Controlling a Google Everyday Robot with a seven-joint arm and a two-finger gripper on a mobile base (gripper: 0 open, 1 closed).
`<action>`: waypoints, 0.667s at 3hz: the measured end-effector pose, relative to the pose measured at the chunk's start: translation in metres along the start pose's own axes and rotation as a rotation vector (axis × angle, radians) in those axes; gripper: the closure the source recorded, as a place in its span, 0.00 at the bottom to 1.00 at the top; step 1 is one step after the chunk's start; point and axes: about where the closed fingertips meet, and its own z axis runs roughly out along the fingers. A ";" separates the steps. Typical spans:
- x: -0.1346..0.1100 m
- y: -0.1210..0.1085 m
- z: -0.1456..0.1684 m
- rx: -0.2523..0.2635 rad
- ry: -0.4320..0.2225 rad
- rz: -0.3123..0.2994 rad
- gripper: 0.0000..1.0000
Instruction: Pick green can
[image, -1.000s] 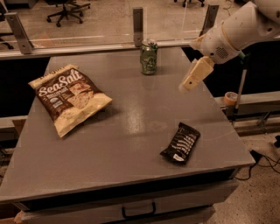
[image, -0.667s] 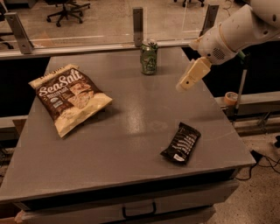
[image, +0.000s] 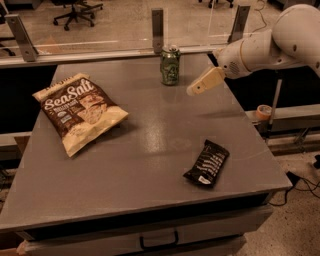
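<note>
small dented green metal can (image: 170, 65), upright. tan gripper (image: 202, 84) near its right side, not touching; open or closed, cannot tell. likely light, thin-walled, slick: grasp mid-body, gently.

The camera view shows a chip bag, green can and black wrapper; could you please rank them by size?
chip bag
black wrapper
green can, farther away, so unsure
Gripper hovers beside the can, not touching.

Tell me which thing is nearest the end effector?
The green can, upright at the back, beside the hovering end effector; the chip bag and wrapper lie farther away.
</note>
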 end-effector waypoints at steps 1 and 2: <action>-0.009 -0.026 0.031 0.008 -0.115 0.059 0.00; -0.029 -0.034 0.060 -0.013 -0.204 0.092 0.00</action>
